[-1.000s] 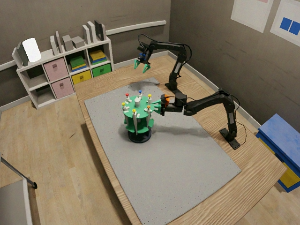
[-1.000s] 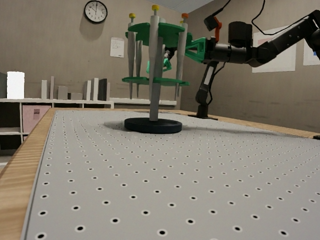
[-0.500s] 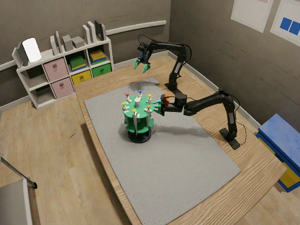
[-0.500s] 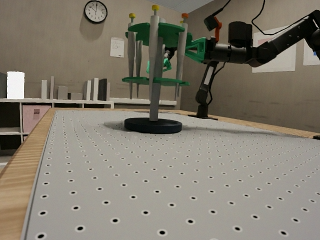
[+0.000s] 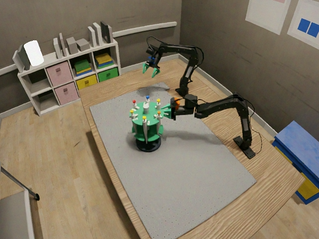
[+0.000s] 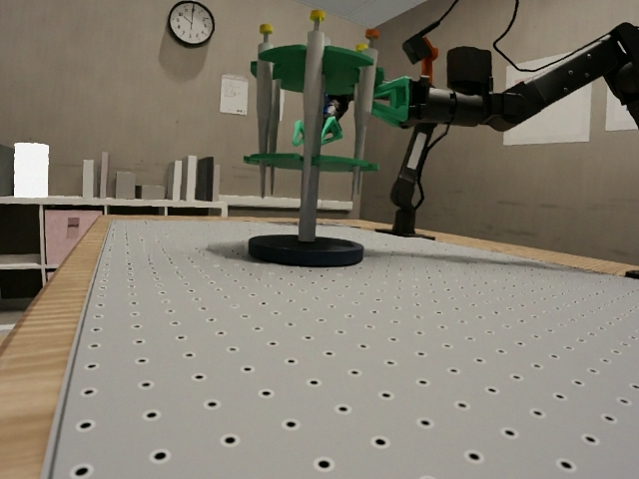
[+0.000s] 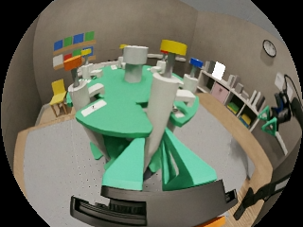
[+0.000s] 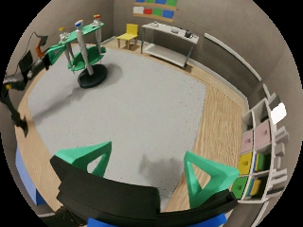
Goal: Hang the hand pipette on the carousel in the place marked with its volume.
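Apparently the hanging is nearly done: at the carousel (image 5: 141, 120) (image 6: 284, 56) (image 7: 123, 113) (image 8: 97, 77), near the left edge of the bench (image 5: 270, 164) (image 6: 31, 319) (image 8: 222, 109), the yellow-buttoned pipette (image 5: 158, 105) (image 6: 361, 47) (image 7: 162, 99) (image 8: 68, 49) stands upright in a slot. The right gripper (image 5: 148, 73) (image 6: 314, 135) (image 7: 259, 122) (image 8: 149, 151) waits wide and unloaded toward the far edge, while the left gripper (image 5: 164, 110) (image 6: 373, 100) (image 7: 152, 129) (image 8: 66, 45) grips the pipette, its hook seating unclear and release left.

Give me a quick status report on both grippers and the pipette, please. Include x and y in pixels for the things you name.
Left gripper (image 5: 164, 111) (image 7: 153, 139) shut on yellow-topped pipette (image 5: 158, 104) (image 7: 162, 99), upright at carousel's (image 5: 152, 118) (image 7: 115, 115) edge. Right gripper (image 5: 150, 73) (image 8: 149, 153) open, away from carousel. Hook seating unclear; neighbouring orange-topped pipette (image 5: 158, 117) (image 7: 80, 96) close by.
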You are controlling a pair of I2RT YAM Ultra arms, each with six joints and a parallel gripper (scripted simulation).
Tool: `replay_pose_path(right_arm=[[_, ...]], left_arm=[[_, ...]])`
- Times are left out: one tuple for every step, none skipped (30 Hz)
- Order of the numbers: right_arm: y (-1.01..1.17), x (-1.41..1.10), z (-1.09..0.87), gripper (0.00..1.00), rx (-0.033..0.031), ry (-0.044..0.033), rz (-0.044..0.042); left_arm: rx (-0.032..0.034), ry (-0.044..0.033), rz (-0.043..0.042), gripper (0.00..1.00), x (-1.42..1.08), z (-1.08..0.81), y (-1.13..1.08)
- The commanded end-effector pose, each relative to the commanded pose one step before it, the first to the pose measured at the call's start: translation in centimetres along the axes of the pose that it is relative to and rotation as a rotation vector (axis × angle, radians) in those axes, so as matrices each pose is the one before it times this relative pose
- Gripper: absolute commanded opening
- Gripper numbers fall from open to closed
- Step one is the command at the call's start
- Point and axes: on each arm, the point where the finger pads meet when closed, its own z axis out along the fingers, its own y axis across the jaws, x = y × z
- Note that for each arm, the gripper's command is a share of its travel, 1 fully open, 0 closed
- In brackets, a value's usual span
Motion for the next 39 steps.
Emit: replay_pose_path(right_arm=[[-0.355, -0.451, -0.118, 1.0, -0.0024, -0.02292, -0.00836], [0.0, 0.0, 0.0, 1.0, 0.0, 0.0, 0.0], [0.0, 0.0, 0.0, 1.0, 0.0, 0.0, 0.0], [0.0, 0.0, 0.0, 1.0, 0.0, 0.0, 0.0], [0.0, 0.0, 0.0, 1.0, 0.0, 0.0, 0.0], [0.0, 0.0, 0.0, 1.0, 0.0, 0.0, 0.0], [0.0, 0.0, 0.0, 1.0, 0.0, 0.0, 0.0], [0.0, 0.0, 0.0, 1.0, 0.0, 0.0, 0.0], [0.0, 0.0, 0.0, 1.0, 0.0, 0.0, 0.0], [0.0, 0.0, 0.0, 1.0, 0.0, 0.0, 0.0], [0.0, 0.0, 0.0, 1.0, 0.0, 0.0, 0.0], [0.0, 0.0, 0.0, 1.0, 0.0, 0.0, 0.0], [0.0, 0.0, 0.0, 1.0, 0.0, 0.0, 0.0], [0.0, 0.0, 0.0, 1.0, 0.0, 0.0, 0.0], [0.0, 0.0, 0.0, 1.0, 0.0, 0.0, 0.0], [0.0, 0.0, 0.0, 1.0, 0.0, 0.0, 0.0], [0.0, 0.0, 0.0, 1.0, 0.0, 0.0, 0.0], [0.0, 0.0, 0.0, 1.0, 0.0, 0.0, 0.0], [0.0, 0.0, 0.0, 1.0, 0.0, 0.0, 0.0], [0.0, 0.0, 0.0, 1.0, 0.0, 0.0, 0.0], [0.0, 0.0, 0.0, 1.0, 0.0, 0.0, 0.0], [0.0, 0.0, 0.0, 1.0, 0.0, 0.0, 0.0], [0.0, 0.0, 0.0, 1.0, 0.0, 0.0, 0.0], [0.0, 0.0, 0.0, 1.0, 0.0, 0.0, 0.0], [0.0, 0.0, 0.0, 1.0, 0.0, 0.0, 0.0], [0.0, 0.0, 0.0, 1.0, 0.0, 0.0, 0.0], [0.0, 0.0, 0.0, 1.0, 0.0, 0.0, 0.0], [0.0, 0.0, 0.0, 1.0, 0.0, 0.0, 0.0], [0.0, 0.0, 0.0, 1.0, 0.0, 0.0, 0.0], [0.0, 0.0, 0.0, 1.0, 0.0, 0.0, 0.0], [0.0, 0.0, 0.0, 1.0, 0.0, 0.0, 0.0], [0.0, 0.0, 0.0, 1.0, 0.0, 0.0, 0.0], [0.0, 0.0, 0.0, 1.0, 0.0, 0.0, 0.0], [0.0, 0.0, 0.0, 1.0, 0.0, 0.0, 0.0], [0.0, 0.0, 0.0, 1.0, 0.0, 0.0, 0.0], [0.0, 0.0, 0.0, 1.0, 0.0, 0.0, 0.0], [0.0, 0.0, 0.0, 1.0, 0.0, 0.0, 0.0], [0.0, 0.0, 0.0, 1.0, 0.0, 0.0, 0.0], [0.0, 0.0, 0.0, 1.0, 0.0, 0.0, 0.0]], left_arm=[[-0.05872, -0.10223, -0.02072, 0.12, -5.203, -0.428, 0.638], [-0.0175, -0.00751, -0.00153, 0.12, -0.18, 0.245, 1.044], [0.0, 0.0, 0.0, 0.12, 0.0, 0.0, 0.0], [0.0, 0.0, 0.0, 0.12, 0.0, 0.0, 0.0], [-0.00115, -0.00002, 0.00008, 0.12, 0.0, 0.018, 0.068], [0.0, 0.0, 0.0, 0.12, 0.0, 0.0, 0.0], [0.0, 0.0, 0.0, 0.12, 0.0, 0.0, 0.0], [0.0, 0.0, 0.0, 0.12, 0.0, 0.0, 0.0], [0.0, 0.0, 0.0, 0.12, 0.0, 0.0, 0.0], [0.0, 0.0, 0.0, 0.12, 0.0, 0.0, 0.0], [0.0, 0.0, 0.0, 0.12, 0.0, 0.0, 0.0], [0.0, 0.0, 0.0, 0.12, 0.0, 0.0, 0.0], [0.0, 0.0, -0.00038, 0.12, 0.0, 0.0, 0.0], [0.0, 0.0, -0.00024, 0.12, 0.0, 0.0, 0.0], [0.0, 0.0, -0.00007, 0.12, 0.0, 0.0, 0.0], [0.0, 0.0, -0.00001, 0.12, 0.0, 0.0, 0.0], [0.0, 0.0, -0.00001, 0.12, 0.0, 0.0, 0.0], [0.0, 0.0, -0.00001, 0.12, 0.0, 0.0, 0.0], [0.0, 0.0, -0.00001, 0.12, 0.0, 0.0, 0.0], [0.0, 0.0, 0.0, 0.12, 0.0, 0.0, 0.0], [0.0, 0.0, 0.0, 0.12, 0.0, 0.0, 0.0], [0.0, 0.0, -0.00002, 0.12, 0.0, 0.0, 0.0], [0.0, 0.0, 0.0, 0.12, 0.0, 0.0, 0.0], [0.0, 0.0, 0.0, 0.12, 0.0, 0.0, 0.0], [0.0, 0.0, 0.0, 0.12, 0.0, 0.0, 0.0], [0.0, 0.0, 0.0, 0.12, 0.0, 0.0, 0.0], [0.0, 0.0, 0.0, 0.12, 0.0, 0.0, 0.0], [0.0, 0.0, 0.0, 0.12, 0.0, 0.0, 0.0], [0.0, 0.0, 0.0, 0.12, 0.0, 0.0, 0.0], [0.0, 0.0, 0.0, 0.12, 0.0, 0.0, 0.0], [0.0, 0.0, 0.0, 0.12, 0.0, 0.0, 0.0], [0.0, 0.0, 0.0, 0.12, 0.0, 0.0, 0.0], [0.0, 0.0, 0.0, 0.12, 0.0, 0.0, 0.0], [0.0, 0.0, 0.0, 0.12, 0.0, 0.0, 0.0], [0.0, 0.0, 0.0, 0.12, 0.0, 0.0, 0.0], [0.0, 0.0, 0.0, 0.12, 0.0, 0.0, 0.0], [0.0, 0.0, 0.0, 0.12, 0.0, 0.0, 0.0], [0.0, 0.0, 0.0, 0.12, 0.0, 0.0, 0.0], [0.0, 0.0, 0.0, 0.12, 0.0, 0.0, 0.0]])
